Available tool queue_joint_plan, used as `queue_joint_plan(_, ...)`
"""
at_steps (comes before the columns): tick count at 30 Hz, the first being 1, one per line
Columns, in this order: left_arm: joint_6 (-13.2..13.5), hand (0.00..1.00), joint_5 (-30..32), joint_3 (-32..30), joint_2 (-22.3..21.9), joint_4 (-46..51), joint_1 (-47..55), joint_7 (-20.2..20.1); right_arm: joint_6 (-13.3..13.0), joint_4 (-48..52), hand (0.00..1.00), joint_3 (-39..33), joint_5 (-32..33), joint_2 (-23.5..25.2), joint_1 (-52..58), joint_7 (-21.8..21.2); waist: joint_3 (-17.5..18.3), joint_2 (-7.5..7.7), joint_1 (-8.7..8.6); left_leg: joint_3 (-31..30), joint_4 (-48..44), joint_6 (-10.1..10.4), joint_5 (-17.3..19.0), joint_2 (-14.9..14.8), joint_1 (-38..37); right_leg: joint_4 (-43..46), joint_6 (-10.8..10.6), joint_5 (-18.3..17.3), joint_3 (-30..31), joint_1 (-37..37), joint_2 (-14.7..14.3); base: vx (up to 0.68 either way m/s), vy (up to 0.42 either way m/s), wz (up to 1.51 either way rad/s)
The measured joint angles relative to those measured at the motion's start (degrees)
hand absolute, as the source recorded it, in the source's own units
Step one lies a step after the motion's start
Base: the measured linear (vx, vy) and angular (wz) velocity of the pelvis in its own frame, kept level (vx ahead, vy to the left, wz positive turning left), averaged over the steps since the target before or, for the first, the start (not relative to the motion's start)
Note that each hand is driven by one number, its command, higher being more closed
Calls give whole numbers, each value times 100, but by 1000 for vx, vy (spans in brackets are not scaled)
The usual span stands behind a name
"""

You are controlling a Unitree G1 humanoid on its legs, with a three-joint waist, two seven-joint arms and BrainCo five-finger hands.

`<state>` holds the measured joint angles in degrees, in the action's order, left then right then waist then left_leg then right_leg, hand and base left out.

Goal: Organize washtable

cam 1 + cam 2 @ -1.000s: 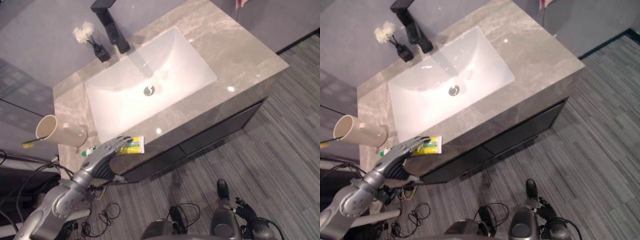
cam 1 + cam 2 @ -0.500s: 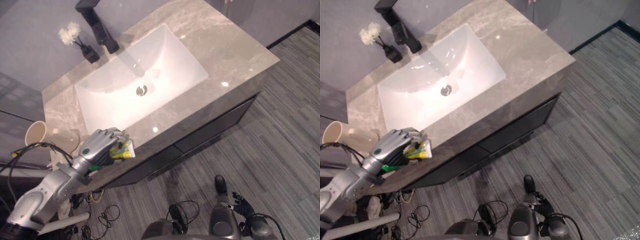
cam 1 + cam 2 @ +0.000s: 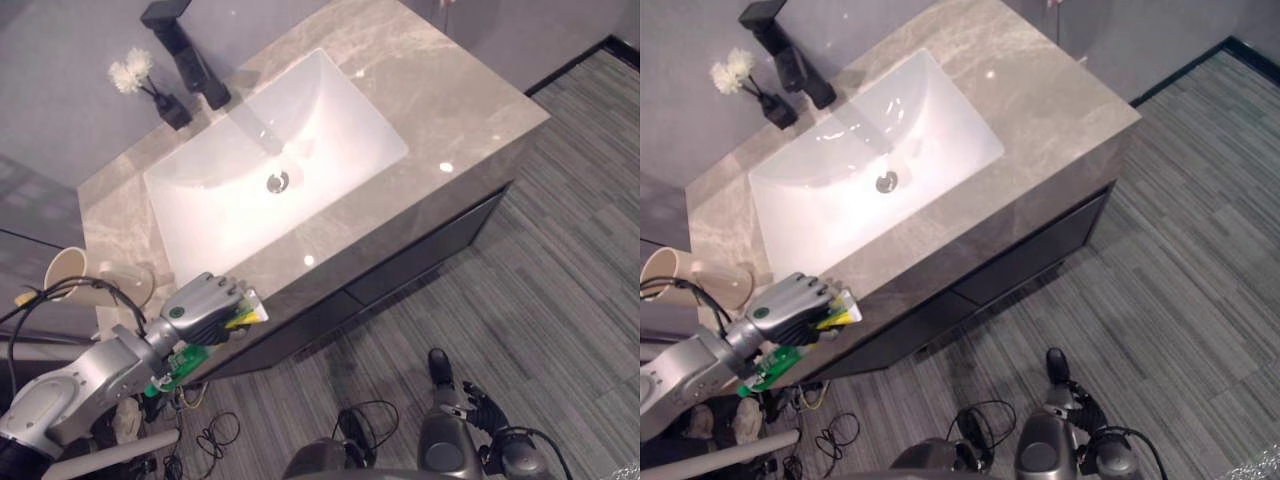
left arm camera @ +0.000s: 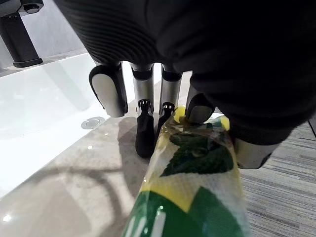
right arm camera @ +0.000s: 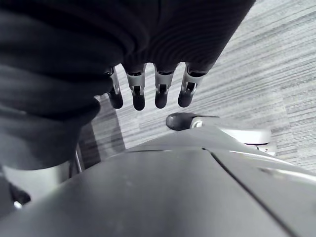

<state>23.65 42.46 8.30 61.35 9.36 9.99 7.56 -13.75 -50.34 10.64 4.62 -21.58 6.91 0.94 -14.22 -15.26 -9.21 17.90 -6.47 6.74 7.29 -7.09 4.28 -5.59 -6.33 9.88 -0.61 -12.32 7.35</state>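
Two things at the left of the head view decide this step: the beige cup [image 3: 100, 282], standing upright by the frame's left edge on the countertop [image 3: 440, 90], and the toothpaste tube [image 3: 248, 317] in your left hand [image 3: 200, 305], just right of the cup at the counter's front corner. The wrist view shows that hand's fingers [image 4: 144, 133] curled over the tube's yellow and green body, with the thumb closing from the other side. The green end hangs out below the hand, past the counter's front edge. You cannot tell from here whether the tube has cleared the stone.

The tube looks soft, so hold it firmly but do not crush it. Raise it straight up before you swing left, or the trailing end may catch the edge. The cup is upright, so it can probably take the tube as it stands; otherwise, lay the tube neatly beside it.

Right of the hand, the white sink [image 3: 330, 110] should stay out of your path. Your right hand [image 5: 160, 91], low in the frame's lower right, hangs with its fingers loosely extended and empty.
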Motion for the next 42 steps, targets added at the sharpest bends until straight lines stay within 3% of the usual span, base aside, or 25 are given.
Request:
queue_joint_plan(5, -26, 100, 300, -119, -306, -137, -52, 82, -12, 2, 0, -1, 0, 12, 1, 5, 3, -3, -65, -46, 3, 2, 1, -1, -5, -1, 0, 0, -33, 43, 9, -34, -4, 4)
queue_joint_plan(9, -174, 100, 513, -465, -1146, -198, -128, 154, -11, -6, 0, -137, -2, 92, 15, 8, 21, -2, -31, -94, 25, 29, -17, 4, -20, -2, 16, 25, -76, 78, 21, -32, 1, 6)
queue_joint_plan(16, -577, 100, 537, -1113, -2077, 440, -169, 141, 100, -129, 0, -672, -4, 528, 81, -16, 69, 283, 88, -119, 74, 125, -94, -17, -96, -1, 62, 90, -86, 87, -10, -4, -2, 2)
queue_joint_plan(21, -879, 100, 113, -1723, -2517, 1103, -486, 381, 147, -163, 0, -972, 39, 724, 225, -63, 132, 397, 208, -74, 71, 94, -114, -14, -188, 0, 63, 92, -63, 158, -12, 2, 6, -3)
queue_joint_plan(27, -873, 100, -166, -1807, -2976, 1499, -572, 505, 184, -292, 0, -1034, 44, 779, 347, -121, 331, 478, 382, -69, 122, 88, -117, -17, -324, -2, 64, 88, -76, 322, -18, -7, 2, 0)
queue_joint_plan(31, -918, 100, -460, -2097, -3335, 1632, -676, 526, 294, -435, 0, -1032, 37, 859, 421, -148, 571, 626, 501, -73, 161, 85, -116, -34, -449, -4, 70, 83, -122, 477, -23, -48, 2, 5)
queue_joint_plan(36, -995, 100, -868, -2465, -3621, 1830, -838, 635, 374, -452, 0, -1022, -14, 973, 583, -251, 888, 829, 559, -98, 198, 85, -115, -85, -524, -4, 90, 70, -246, 590, -18, -53, -11, 9)
queue_joint_plan(42, -1223, 100, -1600, -3007, -3742, 1826, -1228, 726, 535, -451, 0, -989, -81, 1000, 689, -366, 1160, 925, 703, -135, 219, 91, -120, -110, -610, -3, 104, 56, -353, 709, -9, -28, -8, 7)
